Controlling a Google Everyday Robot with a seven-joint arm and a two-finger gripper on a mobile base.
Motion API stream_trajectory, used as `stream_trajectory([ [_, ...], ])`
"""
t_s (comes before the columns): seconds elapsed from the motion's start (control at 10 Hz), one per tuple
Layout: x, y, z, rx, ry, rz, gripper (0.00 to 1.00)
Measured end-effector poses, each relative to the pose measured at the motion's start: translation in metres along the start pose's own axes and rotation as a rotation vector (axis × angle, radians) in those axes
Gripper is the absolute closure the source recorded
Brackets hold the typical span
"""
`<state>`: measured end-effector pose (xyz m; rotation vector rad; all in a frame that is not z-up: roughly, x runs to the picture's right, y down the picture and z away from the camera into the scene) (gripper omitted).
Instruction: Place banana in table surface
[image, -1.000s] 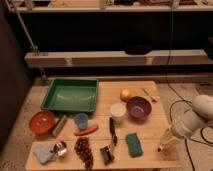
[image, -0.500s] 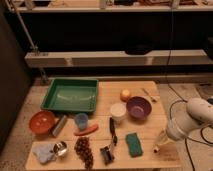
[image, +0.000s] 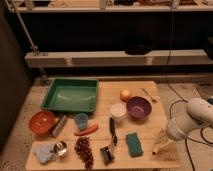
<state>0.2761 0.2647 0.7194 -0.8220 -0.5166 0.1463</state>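
Where gripper overhangs table surface, no banana at tip

Hand sits at about 4 o'clock over the bench's right front corner, arm coming in from 3 o'clock; the pale item at its tip is its own fingers, not the banana. On the bench: green tray at 10 o'clock, purple bowl just right of centre with the round orange fruit at its 11 o'clock. Grapes at 7 o'clock, green sponge near 5 o'clock.
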Motion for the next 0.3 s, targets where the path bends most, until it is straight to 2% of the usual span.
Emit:
stream_trajectory([
  [0.3,-0.0006,-0.0005,0.0004,-0.001,0.0,-0.002,0.46],
])
